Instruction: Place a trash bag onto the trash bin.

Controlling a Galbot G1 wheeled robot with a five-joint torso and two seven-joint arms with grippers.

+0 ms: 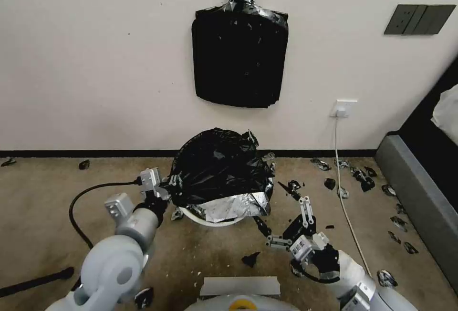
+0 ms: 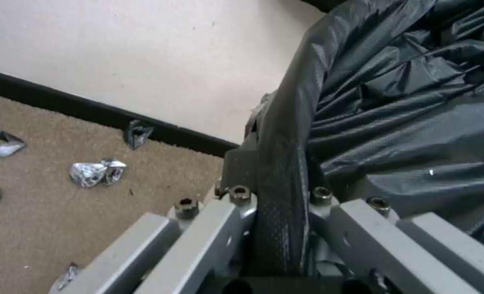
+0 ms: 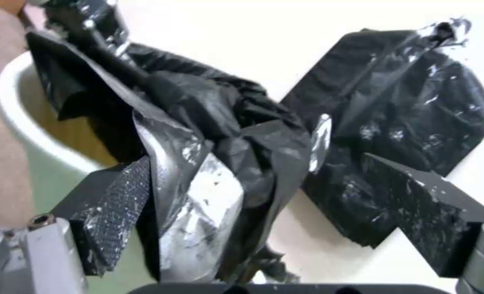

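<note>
My left gripper (image 1: 172, 182) is clamped on the bag (image 1: 219, 168), which drapes over the bin (image 1: 210, 219) by the wall; my right gripper (image 1: 281, 220) stands spread beside the bag's edge.

The trash bag (image 1: 217, 168) is thin black plastic film, creased all over and glossy enough to flash silver along its lower fold, draped on the trash bin (image 1: 210, 219), whose smooth white plastic rim has a soft sheen. The left hand (image 2: 282, 175) shows brushed grey metal links with hex bolts, and the right hand (image 1: 281, 218) has matt black fingers (image 3: 111, 208) with a fine knurled grip texture. Underfoot the carpet (image 1: 38, 196) is rough tan pile strewn with crinkled shiny scraps (image 2: 94, 172), and the stack of bags (image 1: 240, 58) on the matt wall looks slick black.
</note>
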